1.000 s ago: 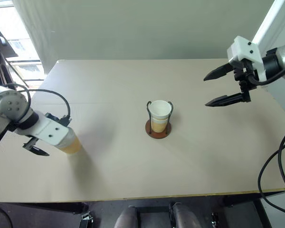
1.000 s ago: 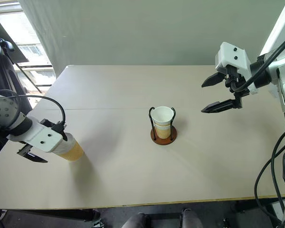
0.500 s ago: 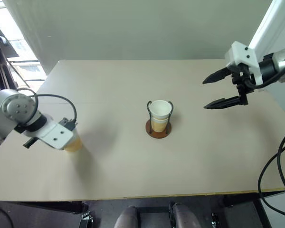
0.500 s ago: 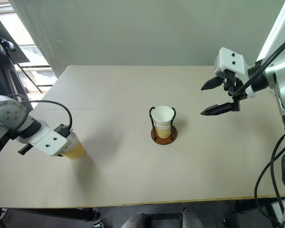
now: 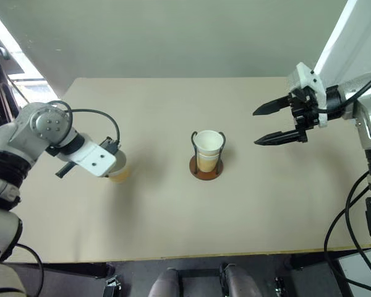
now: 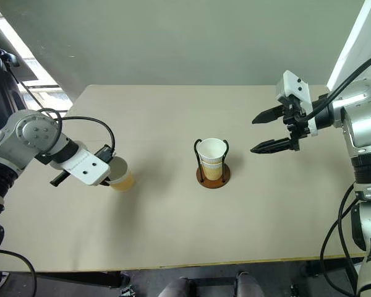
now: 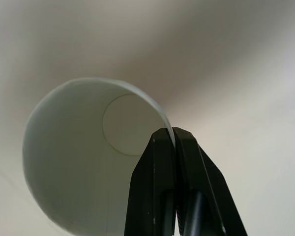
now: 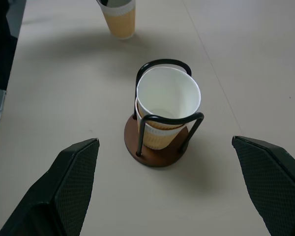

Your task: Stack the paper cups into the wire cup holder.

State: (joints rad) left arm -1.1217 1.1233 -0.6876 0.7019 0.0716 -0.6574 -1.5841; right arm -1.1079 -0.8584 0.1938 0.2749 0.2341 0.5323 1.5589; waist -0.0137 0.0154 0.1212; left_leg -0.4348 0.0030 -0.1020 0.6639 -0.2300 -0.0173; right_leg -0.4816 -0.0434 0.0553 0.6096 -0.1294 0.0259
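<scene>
Overhead, the left gripper (image 6: 105, 176) carries a paper cup (image 6: 120, 174) left of the wire cup holder (image 6: 213, 162), which already holds cups. Its wrist view shows both fingers (image 7: 174, 196) pinching only the rim, so the cup may slip. The right gripper (image 5: 263, 125) hovers, fingers spread.

You can't see the held paper cup (image 6: 120, 176) whole, since the left gripper (image 7: 173, 142) covers its rim and the wrist view's edge cuts its lower wall.

cups (image 8: 167, 105) in holder (image 8: 157, 152) mid-table (image 5: 173, 223) | lone cup (image 6: 120, 178) left
</scene>
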